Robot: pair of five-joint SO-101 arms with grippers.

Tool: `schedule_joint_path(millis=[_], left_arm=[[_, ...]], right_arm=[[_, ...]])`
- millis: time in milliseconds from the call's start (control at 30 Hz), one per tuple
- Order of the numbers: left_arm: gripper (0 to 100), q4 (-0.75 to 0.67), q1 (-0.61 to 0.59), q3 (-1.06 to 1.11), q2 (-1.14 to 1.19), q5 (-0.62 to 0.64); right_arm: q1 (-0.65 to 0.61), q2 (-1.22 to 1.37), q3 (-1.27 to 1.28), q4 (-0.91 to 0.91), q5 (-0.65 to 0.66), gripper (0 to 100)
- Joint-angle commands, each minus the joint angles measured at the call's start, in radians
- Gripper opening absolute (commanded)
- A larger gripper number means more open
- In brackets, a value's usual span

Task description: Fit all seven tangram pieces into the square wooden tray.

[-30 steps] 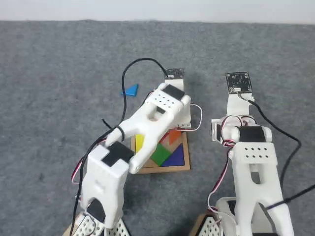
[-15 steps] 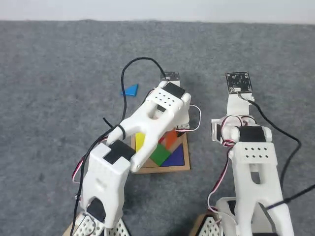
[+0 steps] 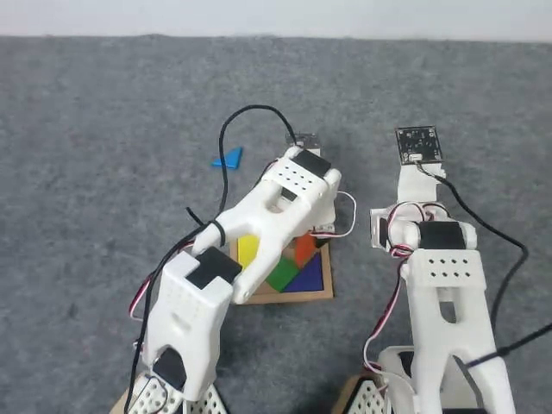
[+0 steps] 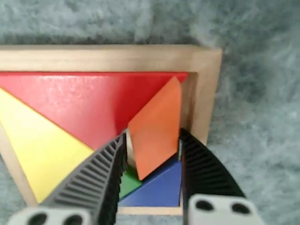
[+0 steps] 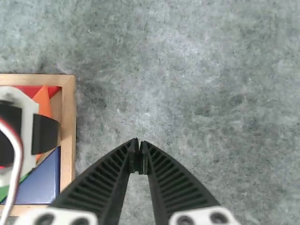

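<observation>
Left claw (image 4: 153,139) releases the tilted orange piece (image 4: 157,117) over the tray (image 4: 206,93); right claw (image 5: 139,151) closed, empty.

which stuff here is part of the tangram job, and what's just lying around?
Job:
tray
red piece, yellow piece, green piece, blue piece, all in it
orange piece, just released by left tool
light-blue triangle, loose on the mat

Lying about:
mat
black cable
right tool, shut over the mat

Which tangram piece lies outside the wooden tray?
The small blue triangle, alone on the grey carpet; the other visible pieces are all within the tray.
</observation>
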Motion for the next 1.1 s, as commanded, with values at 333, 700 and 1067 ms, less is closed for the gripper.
schedule_joint_path(millis=[333, 700, 1067], left_arm=[[24, 0.203, 0.008, -0.214, -0.015, 0.002], [24, 0.275, -0.178, -0.274, -0.048, -0.146], [1, -0.077, -0.400, -0.102, -0.201, -0.468]], right_arm=[[0.010, -0.033, -0.012, -0.024, 0.021, 0.9], [0.010, -0.033, -0.014, -0.024, 0.023, 0.9], [0.007, -0.024, -0.014, -0.024, 0.025, 0.9]])
